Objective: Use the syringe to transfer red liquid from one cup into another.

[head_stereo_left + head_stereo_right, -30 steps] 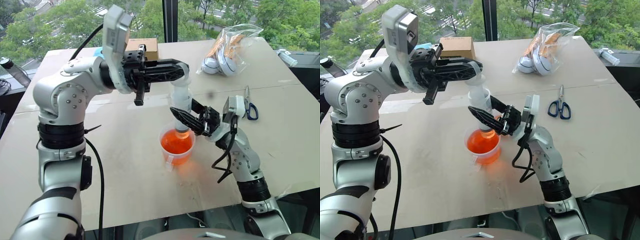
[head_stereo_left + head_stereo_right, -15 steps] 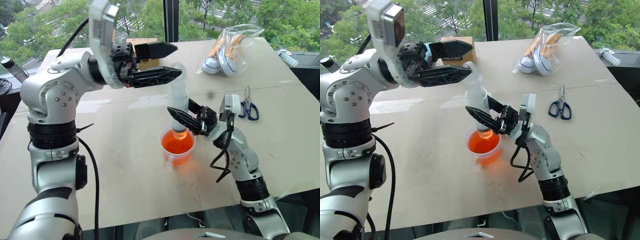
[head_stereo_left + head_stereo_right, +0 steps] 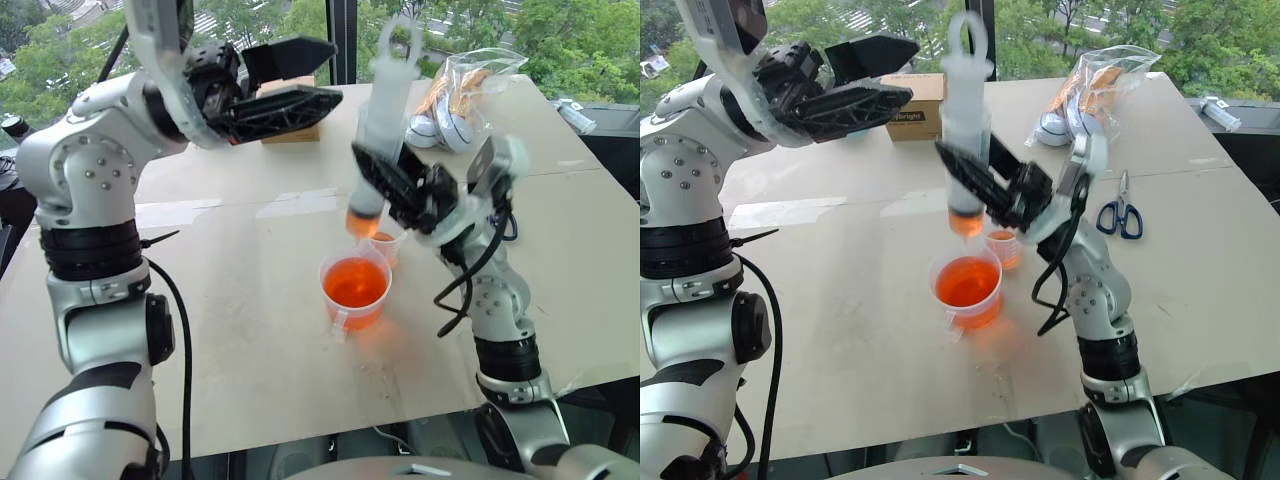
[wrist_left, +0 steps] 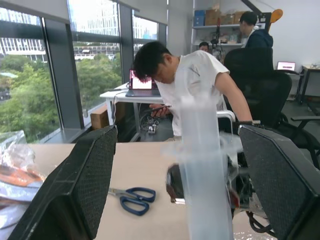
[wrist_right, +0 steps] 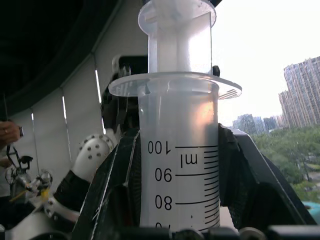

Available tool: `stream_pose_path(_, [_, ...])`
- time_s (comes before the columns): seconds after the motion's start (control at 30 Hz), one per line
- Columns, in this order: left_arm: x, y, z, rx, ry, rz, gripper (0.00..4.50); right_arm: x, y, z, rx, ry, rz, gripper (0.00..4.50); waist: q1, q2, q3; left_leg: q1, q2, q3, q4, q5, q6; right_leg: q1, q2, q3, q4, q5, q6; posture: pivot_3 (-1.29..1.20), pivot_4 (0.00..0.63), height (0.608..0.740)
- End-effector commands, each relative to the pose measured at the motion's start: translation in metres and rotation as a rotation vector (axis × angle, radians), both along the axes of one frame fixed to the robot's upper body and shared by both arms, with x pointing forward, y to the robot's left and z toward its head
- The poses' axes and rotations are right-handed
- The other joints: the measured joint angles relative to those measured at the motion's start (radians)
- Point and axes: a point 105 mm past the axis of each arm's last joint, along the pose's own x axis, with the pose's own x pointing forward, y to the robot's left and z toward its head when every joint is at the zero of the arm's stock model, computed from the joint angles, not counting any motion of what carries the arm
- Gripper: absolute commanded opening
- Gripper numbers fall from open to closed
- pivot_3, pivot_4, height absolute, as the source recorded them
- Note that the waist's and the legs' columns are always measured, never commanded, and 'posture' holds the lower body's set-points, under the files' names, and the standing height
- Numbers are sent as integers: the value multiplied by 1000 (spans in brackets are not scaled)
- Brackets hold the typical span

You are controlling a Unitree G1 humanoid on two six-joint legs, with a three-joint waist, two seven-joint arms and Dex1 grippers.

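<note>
two cups on the table: the wide cup (image 3: 355, 290) holds red liquid (image 3: 355, 283), the small cup (image 3: 385, 244) just behind it a little. one syringe (image 3: 377, 140), upright above them, clamped in the right gripper (image 3: 392, 190). left gripper (image 3: 290, 80) spread wide, empty.

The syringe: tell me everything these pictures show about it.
The large clear plastic syringe has black graduation marks, a flat finger flange and a white plunger with a ring top, standing well out of the barrel. It is held roughly upright, slightly tilted, nozzle down. Orange-red liquid fills its lowest part. The right gripper is shut on the barrel, its black fingers on either side. The nozzle hangs above the table, over the wider orange-tinted clear cup and the smaller clear cup, touching neither.
</note>
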Motion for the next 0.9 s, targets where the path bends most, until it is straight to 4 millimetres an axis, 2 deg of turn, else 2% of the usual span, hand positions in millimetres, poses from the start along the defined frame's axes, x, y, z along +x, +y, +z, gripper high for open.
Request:
stream_pose_path(0.03, [3, -4, 16, -31, -81, 11, 3940, 12, -12, 22, 50, -37, -71, 1539, 1, 0, 0, 0, 0, 0, 0, 0, 0, 0, 0, 0, 0, 0, 0, 0, 150, 740])
stream_pose_path(0.13, [13, -12, 17, -47, -95, 22, 3940, 27, -13, 12, -28, -74, -139, 1539, 1, 0, 0, 0, -1, 0, 0, 0, 0, 0, 0, -1, 0, 0, 0, 0, 150, 740])
stream_pose_path(0.33, [34, -31, 3, -2, -120, 38, 3940, 47, -22, -17, -74, -46, -221, 1539, -2, 0, 0, -1, -1, 2, 0, 0, 0, 0, 1, -1, 0, 0, 0, 0, 150, 740])
stream_pose_path(0.5, [49, -46, -10, 52, -133, 26, 3940, 50, -24, -35, -127, -46, -237, 1539, -4, 0, 0, -1, -1, 2, 0, 0, 0, 0, 1, -1, 0, 0, 0, 0, 150, 740])
stream_pose_path(0.67, [59, -57, -9, 42, -132, 16, 3940, 51, -23, -42, -152, -58, -244, 1539, -3, 0, 0, -1, 0, 2, 0, 0, 0, -1, 1, -1, 0, 0, 0, 0, 150, 740])
stream_pose_path(0.77, [59, -66, -7, 37, -141, -15, 3176, 51, -22, -43, -154, -60, -245, 1539, -3, 0, 0, -1, 0, 2, 0, 0, 0, -1, 1, 0, 0, 0, 0, 0, 150, 740])
stream_pose_path(0.87, [56, -72, 0, 3, -139, -57, 1666, 50, -21, -44, -160, -67, -244, 1539, -2, 0, 0, -1, 0, 2, 0, 0, 0, -1, 1, -1, 0, 0, 0, 0, 150, 740])
stream_pose_path(0.9, [55, -73, 0, 0, -138, -71, 1415, 50, -20, -44, -162, -69, -242, 1539, -3, 0, 0, -1, 0, 2, 0, 0, 0, -1, 1, -1, 0, 0, 0, 0, 150, 740])
